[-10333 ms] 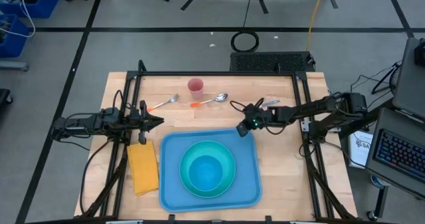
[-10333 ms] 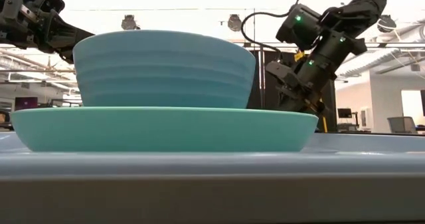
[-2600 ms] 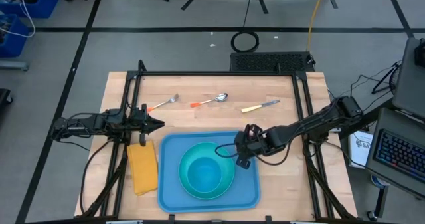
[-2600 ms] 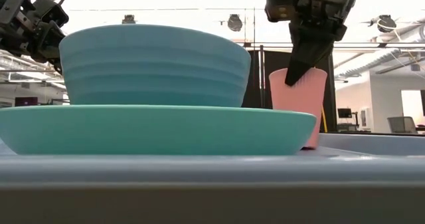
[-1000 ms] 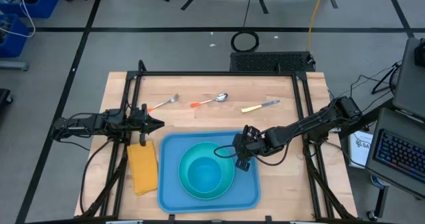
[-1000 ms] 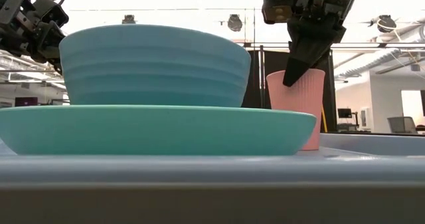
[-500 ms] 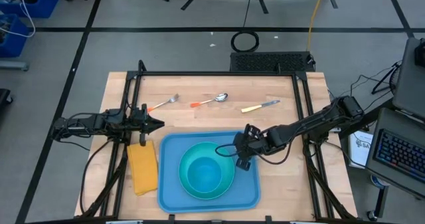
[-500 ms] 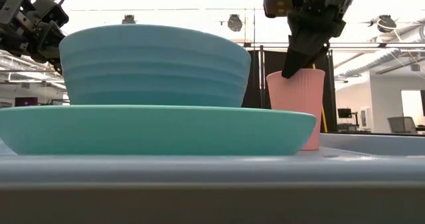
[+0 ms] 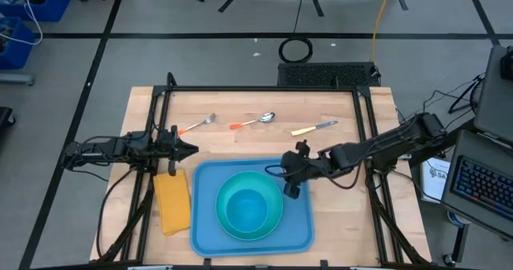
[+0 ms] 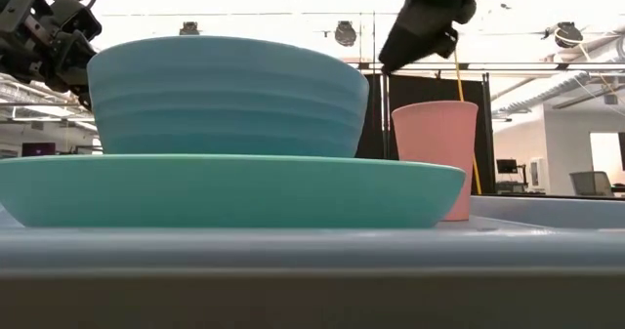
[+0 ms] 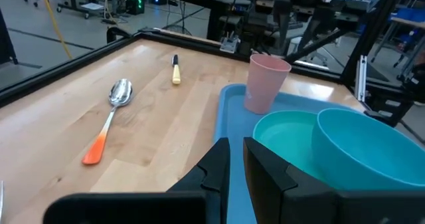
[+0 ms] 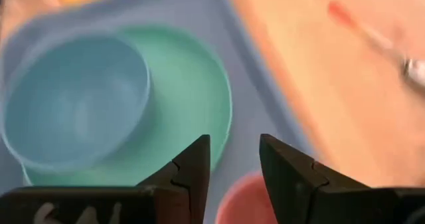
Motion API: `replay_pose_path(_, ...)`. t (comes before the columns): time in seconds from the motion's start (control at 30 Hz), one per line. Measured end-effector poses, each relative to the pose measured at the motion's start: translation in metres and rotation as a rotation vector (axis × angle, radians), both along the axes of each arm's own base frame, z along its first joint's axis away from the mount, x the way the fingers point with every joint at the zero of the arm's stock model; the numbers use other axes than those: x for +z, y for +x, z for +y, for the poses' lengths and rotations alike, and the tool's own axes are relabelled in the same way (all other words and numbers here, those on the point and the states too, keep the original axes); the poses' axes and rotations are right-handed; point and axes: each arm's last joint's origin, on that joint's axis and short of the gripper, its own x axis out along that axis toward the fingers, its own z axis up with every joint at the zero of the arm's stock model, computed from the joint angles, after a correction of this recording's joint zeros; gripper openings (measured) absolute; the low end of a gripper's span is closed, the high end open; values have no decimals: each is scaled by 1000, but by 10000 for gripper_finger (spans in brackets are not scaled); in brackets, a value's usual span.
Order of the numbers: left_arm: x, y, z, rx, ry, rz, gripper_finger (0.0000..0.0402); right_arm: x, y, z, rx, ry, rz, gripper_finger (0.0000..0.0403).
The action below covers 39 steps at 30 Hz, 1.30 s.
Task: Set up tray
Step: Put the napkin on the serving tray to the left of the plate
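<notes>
So the tray [image 9: 302, 222] sits on the worktop [image 9: 240, 142] at its near side, roughly in the middle, with the teal plate [image 9: 272, 191] on it and a blue bowl [image 9: 247, 208] in the plate. A pink cup [image 10: 436, 153] stands upright on the tray in its far right corner, just beside the plate; in the high view it's mostly hidden under the right arm. The right hand [image 12: 232, 164] hovers above that cup, fingers spread apart and holding nothing, with the cup rim showing right below the gap in its wrist view. The left hand [image 9: 186, 149] is parked over the left side of the worktop, just past the far end of the yellow napkin [image 9: 172, 203], which lies flat beside the tray's left edge. Its fingers sit nearly together with only a thin slit between them, gripping nothing. Farther back on the bare wood there's a fork [image 9: 199, 125] with an orange handle, a spoon [image 9: 255, 122] with an orange handle and a knife [image 9: 313, 128] with a yellow handle, all in a loose row and well apart from the tray.
</notes>
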Motion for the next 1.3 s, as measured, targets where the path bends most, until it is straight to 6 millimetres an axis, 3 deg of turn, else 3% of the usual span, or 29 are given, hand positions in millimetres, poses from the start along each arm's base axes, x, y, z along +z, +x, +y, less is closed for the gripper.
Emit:
replay_pose_path(0.3,3,1,-2,-63,-106,-39,47,24,16,0,78,-197,-259,123)
replay_pose_path(0.53,3,0,-6,-170,-199,-30,47,33,23,1,189,-154,-360,123)
replay_pose_path(0.87,1,-1,-11,-344,-339,27,46,12,22,-1,230,-223,-435,123)
replay_pose_path(1.1,6,-6,-11,-244,-431,189,8,-1,20,-9,221,-249,-430,123)
replay_pose_path(1.3,18,-2,-11,-167,-519,254,4,-10,19,-16,208,-255,-403,123)
